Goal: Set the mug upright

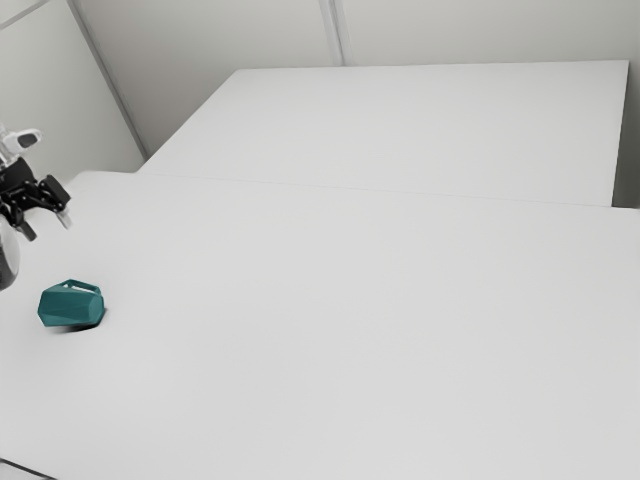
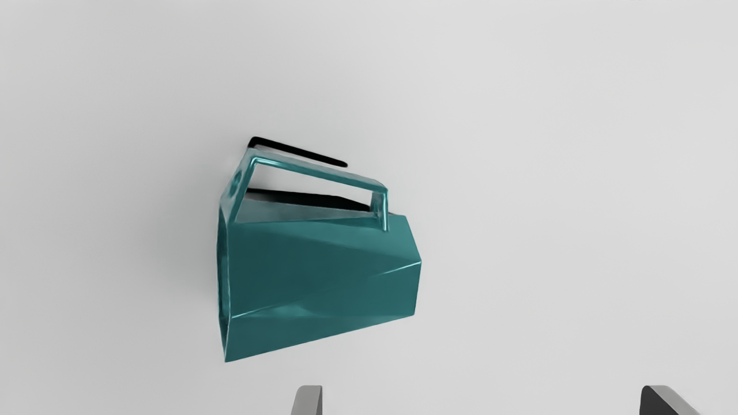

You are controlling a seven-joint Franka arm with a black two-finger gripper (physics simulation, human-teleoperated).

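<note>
At the exterior view's left edge my gripper (image 1: 48, 230) hangs above the table, its two fingers apart with nothing between them. The teal faceted mug (image 1: 70, 305) lies on its side on the table, lower in that picture than the gripper and apart from it. In the wrist view the same mug (image 2: 323, 265) shows its handle along one side and its narrower base end opposite the mouth. The fingertips of the gripper (image 2: 481, 400) stand wide apart there, and the mug lies beyond them, closer to one finger's side. The mug's inside is mostly hidden.
A broad white table (image 1: 350, 320) carries the mug. Behind it in the exterior view lies a second pale table top (image 1: 420, 130), with grey walls farther back. A thin dark cable (image 1: 28, 469) crosses the exterior view's lower left corner.
</note>
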